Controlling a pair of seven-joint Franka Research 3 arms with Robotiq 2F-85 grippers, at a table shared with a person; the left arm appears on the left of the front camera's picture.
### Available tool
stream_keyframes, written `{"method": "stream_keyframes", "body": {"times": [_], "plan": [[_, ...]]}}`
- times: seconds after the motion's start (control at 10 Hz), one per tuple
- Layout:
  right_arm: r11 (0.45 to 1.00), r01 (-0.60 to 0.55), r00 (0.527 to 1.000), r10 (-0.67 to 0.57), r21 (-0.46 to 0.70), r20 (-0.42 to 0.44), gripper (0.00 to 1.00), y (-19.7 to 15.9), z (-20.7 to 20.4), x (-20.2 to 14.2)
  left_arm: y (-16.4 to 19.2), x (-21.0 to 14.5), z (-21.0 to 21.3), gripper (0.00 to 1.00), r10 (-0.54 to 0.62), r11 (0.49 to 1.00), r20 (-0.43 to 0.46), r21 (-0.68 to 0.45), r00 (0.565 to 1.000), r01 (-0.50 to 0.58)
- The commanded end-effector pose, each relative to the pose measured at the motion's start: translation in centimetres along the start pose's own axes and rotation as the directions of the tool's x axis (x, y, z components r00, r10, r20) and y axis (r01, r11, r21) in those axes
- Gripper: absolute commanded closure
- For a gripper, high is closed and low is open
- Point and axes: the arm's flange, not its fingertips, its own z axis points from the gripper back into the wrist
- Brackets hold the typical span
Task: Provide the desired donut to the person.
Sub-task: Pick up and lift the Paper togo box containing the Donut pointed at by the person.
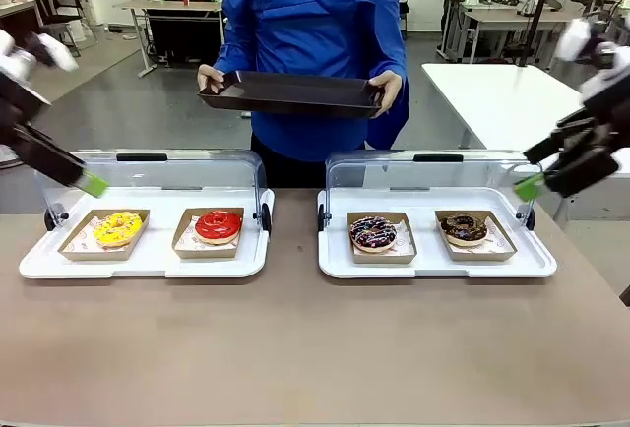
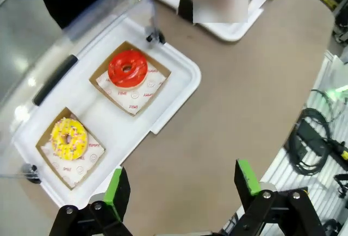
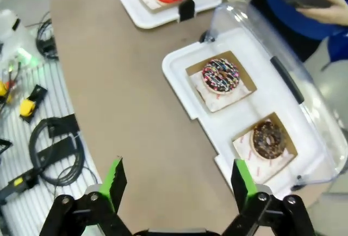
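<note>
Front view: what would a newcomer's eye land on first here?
Four bright donuts sit in a row: a yellow donut and a red donut in the left white tray, a sprinkled chocolate donut and a dark chocolate donut in the right white tray. Behind them, the person in blue holds a dark tray.

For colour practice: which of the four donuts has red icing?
The red donut, in the left tray beside the yellow donut; the right tray holds a sprinkled chocolate donut and a dark chocolate donut.
</note>
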Motion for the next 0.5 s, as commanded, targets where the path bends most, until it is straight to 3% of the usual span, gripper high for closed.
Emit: {"method": "stream_keyframes", "body": {"times": [0.0, 0.4], "plan": [[0.996, -0.031, 0.995, 0.023, 0.082, 0.098, 0.00, -2.5, 0.8, -1.9, -3.0, -9.4, -0.6, 0.00, -0.065, 0.997, 0.113, -0.045, 0.992, 0.070], [0.998, -0.043, 0.974, 0.031, 0.051, 0.225, 0.00, -3.5, 1.9, -4.1, -1.1, -12.2, 1.2, 0.00, -0.075, 0.997, 0.263, 0.019, 0.962, 0.073]]}}
